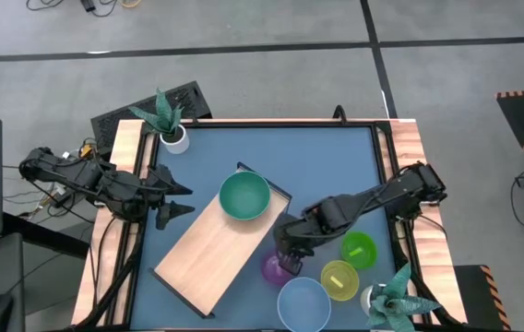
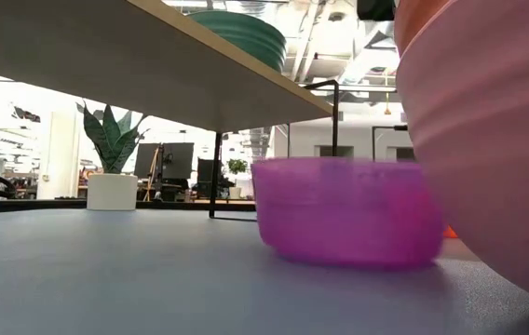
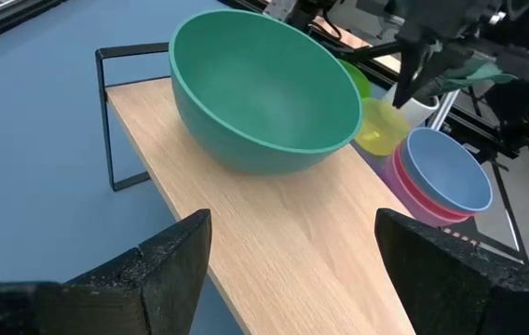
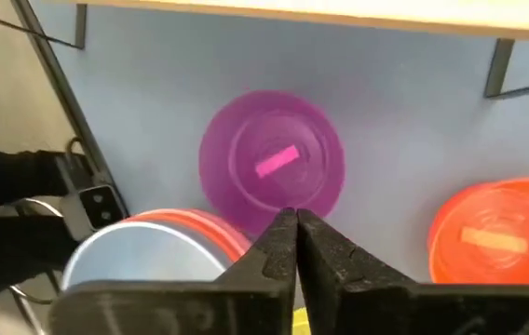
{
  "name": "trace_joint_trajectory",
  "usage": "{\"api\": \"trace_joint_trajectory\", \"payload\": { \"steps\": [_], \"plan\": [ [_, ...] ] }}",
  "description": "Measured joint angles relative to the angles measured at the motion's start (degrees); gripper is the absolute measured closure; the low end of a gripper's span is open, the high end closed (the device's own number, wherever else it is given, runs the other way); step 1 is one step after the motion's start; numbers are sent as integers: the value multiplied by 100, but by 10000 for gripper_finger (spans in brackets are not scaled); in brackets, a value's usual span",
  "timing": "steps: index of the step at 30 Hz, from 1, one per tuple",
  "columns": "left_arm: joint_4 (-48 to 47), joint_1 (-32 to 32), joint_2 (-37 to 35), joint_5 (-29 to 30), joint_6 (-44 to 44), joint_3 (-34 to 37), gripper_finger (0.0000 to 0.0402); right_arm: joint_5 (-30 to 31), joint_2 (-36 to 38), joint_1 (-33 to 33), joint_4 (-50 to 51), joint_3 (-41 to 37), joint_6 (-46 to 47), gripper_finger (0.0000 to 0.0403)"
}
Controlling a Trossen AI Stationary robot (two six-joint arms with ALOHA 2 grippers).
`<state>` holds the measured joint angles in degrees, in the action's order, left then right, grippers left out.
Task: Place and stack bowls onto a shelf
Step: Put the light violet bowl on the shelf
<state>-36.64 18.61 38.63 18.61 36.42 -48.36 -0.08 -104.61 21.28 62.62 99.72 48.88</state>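
Note:
The light-wood shelf [image 1: 208, 251] lies slantwise on the blue table, standing on dark end brackets. A large teal bowl [image 1: 244, 196] [image 3: 264, 93] sits upright on its far end. A small purple bowl [image 1: 272, 270] [image 4: 272, 163] [image 2: 348, 209] stands on the table beside the shelf's right edge. My right gripper [image 1: 287, 259] [image 4: 294, 219] hangs shut well above the purple bowl's rim without touching it. My left gripper [image 1: 177, 197] [image 3: 292, 244] is open at the table's left, its fingers slanting down and pointing across the shelf toward the teal bowl.
A blue bowl nested in a pink one [image 1: 303, 304] [image 3: 446, 167], a yellow-green bowl [image 1: 339, 280] and a lime bowl [image 1: 359, 249] crowd the near right corner. A red-orange bowl [image 4: 497, 233] sits under my right arm. White plant pots stand far left [image 1: 175, 138] and near right [image 1: 373, 300].

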Motion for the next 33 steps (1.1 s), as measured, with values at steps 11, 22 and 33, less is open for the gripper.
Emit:
{"api": "trace_joint_trajectory", "payload": {
  "steps": [11,22,33],
  "plan": [
    [-39,0,0,-4,24,0,115,-229,-1111,45,220,-8,-393,230],
    [-133,2,-2,-4,48,0,115,428,-1421,91,327,-87,182,183],
    [-144,2,-2,-2,63,0,115,309,-1428,156,-44,-544,1015,184]
  ]
}}
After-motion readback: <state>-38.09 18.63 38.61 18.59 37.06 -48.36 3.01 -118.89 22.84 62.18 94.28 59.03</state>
